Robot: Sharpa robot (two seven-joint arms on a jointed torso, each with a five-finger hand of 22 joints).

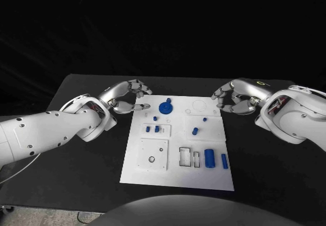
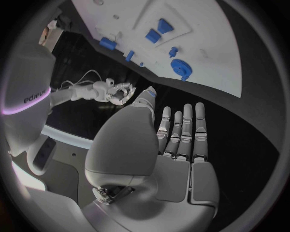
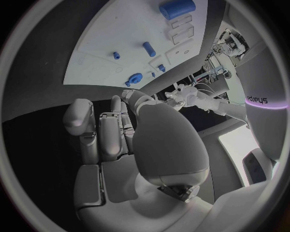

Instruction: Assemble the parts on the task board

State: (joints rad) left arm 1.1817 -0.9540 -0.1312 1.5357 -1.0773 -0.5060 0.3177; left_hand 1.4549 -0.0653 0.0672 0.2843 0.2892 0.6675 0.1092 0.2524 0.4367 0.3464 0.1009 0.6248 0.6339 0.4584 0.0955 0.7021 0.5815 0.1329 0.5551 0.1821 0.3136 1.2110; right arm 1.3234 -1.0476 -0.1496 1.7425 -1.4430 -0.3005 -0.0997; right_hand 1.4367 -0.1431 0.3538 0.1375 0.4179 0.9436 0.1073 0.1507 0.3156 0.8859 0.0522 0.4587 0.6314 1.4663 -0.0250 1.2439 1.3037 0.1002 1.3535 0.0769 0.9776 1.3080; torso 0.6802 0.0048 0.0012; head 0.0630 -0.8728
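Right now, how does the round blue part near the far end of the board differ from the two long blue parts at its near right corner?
The round blue part is a broad disc with a small knob at its rim; the two long blue parts are plain cylinders. The disc sits alone at the task board's far end between the hands; the cylinders lie side by side, the left one thicker. All are blue, untouched by either hand.

Too small in the head view to make out: shapes of the little blue parts [image 1: 194, 131] at frame centre on the task board [image 1: 176, 176], and contents of its outlined recesses. Cut off at the upper edge of the right wrist view: the blue block [image 3: 177, 8]. Hidden behind the left hand [image 1: 127, 97], upper left of centre: the board's corner. Curled inward, right hand [image 1: 234, 97]; nothing discernible inside.
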